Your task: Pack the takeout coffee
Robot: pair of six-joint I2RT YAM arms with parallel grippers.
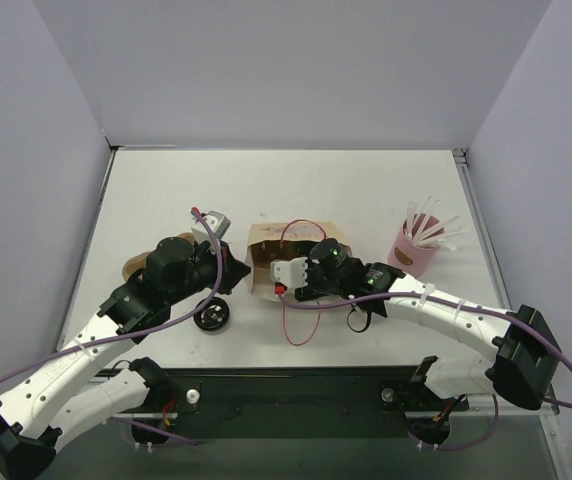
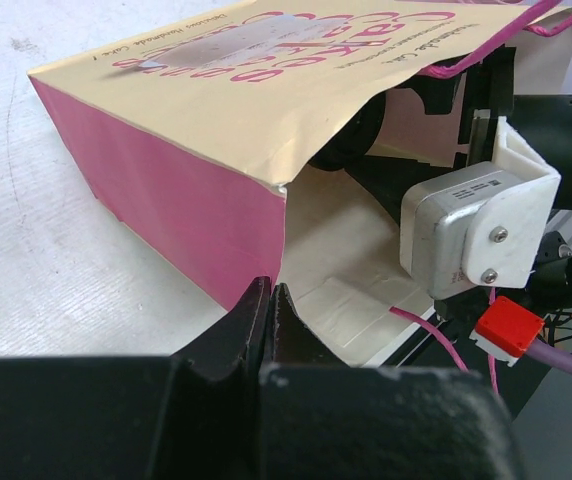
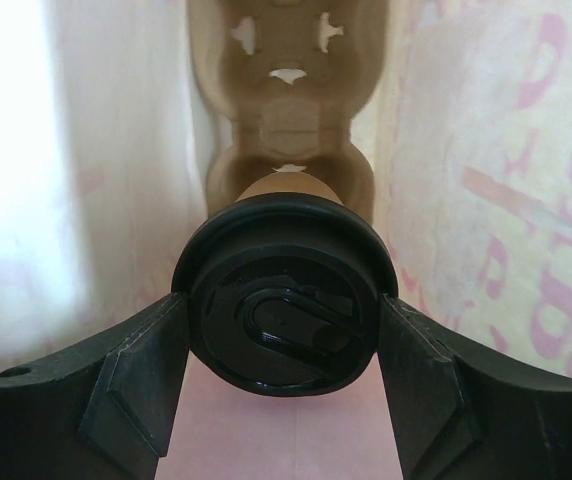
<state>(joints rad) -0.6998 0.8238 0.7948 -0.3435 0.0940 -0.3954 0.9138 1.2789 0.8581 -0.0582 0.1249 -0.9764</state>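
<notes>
Right wrist view: the right gripper [image 3: 281,312] has its two black fingers set moderately apart and closed on the takeout coffee [image 3: 284,325], one at 9 o'clock and one at 3 o'clock of the round black lid, touching its rim. The brown cup body shows just beyond the lid, and the whole cup lies inside the paper bag [image 3: 486,200], whose pale printed walls rise on both sides. Deeper in the bag stands a brown cardboard cup carrier [image 3: 286,110]. In the left wrist view, the left gripper [image 2: 269,295] has its fingers pressed together, the tips at the lower corner of the bag's mouth; whether paper is pinched between them cannot be told. From above, the bag lies on its side mid-table [image 1: 166,190], a loose black lid [image 1: 212,317] at its 8 o'clock, a pink cup [image 1: 413,255] of white sticks at its 3 o'clock.
</notes>
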